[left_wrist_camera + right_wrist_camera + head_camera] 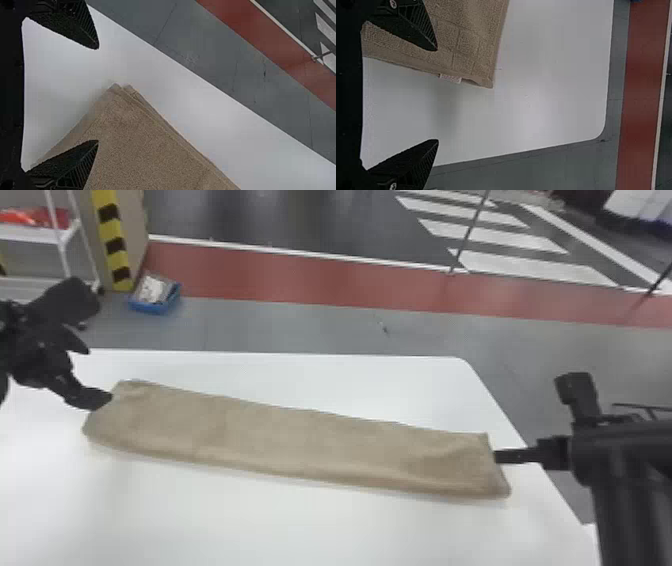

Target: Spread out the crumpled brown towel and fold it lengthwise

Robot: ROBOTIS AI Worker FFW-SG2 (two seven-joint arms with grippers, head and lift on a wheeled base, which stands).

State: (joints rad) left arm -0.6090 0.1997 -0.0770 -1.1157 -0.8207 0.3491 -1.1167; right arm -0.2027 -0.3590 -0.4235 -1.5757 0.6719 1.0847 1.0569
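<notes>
Lying long and narrow, the brown towel (300, 440) seems nubbly.

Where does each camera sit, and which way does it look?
Head view: on the head, facing forward and down at the brown towel; left gripper and right gripper show.
Left wrist view: on the left wrist, facing the towel's left end past its fingers.
Right wrist view: on the right wrist, facing the towel's right end past its fingers.
Both wrist views share the towel and red floor strip.
</notes>
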